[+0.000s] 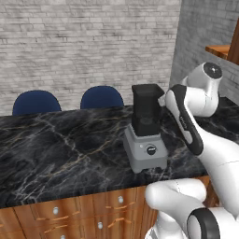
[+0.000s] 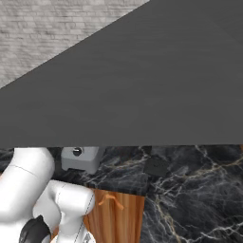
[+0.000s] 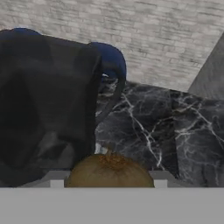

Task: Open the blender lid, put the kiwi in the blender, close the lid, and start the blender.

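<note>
The blender stands on the black marble counter, its light-grey base (image 1: 144,153) carrying a round black knob (image 1: 150,150) and the dark square jar (image 1: 147,109). In the hand view the jar (image 3: 43,105) looms close on the left. The brown kiwi (image 3: 109,168) sits at the bottom centre of that view, and my gripper (image 3: 108,181) is shut on it, just right of the jar. A flat black piece, apparently the blender lid (image 2: 155,166), lies on the counter right of the base (image 2: 80,159). My forearm (image 1: 184,119) hides the hand in the left base view.
Two blue chair backs (image 1: 36,101) (image 1: 101,96) stand behind the counter (image 1: 56,154) against a brick wall. A large dark grey surface (image 2: 142,80) blocks the upper right base view. Wooden drawers (image 1: 70,212) run below the counter edge.
</note>
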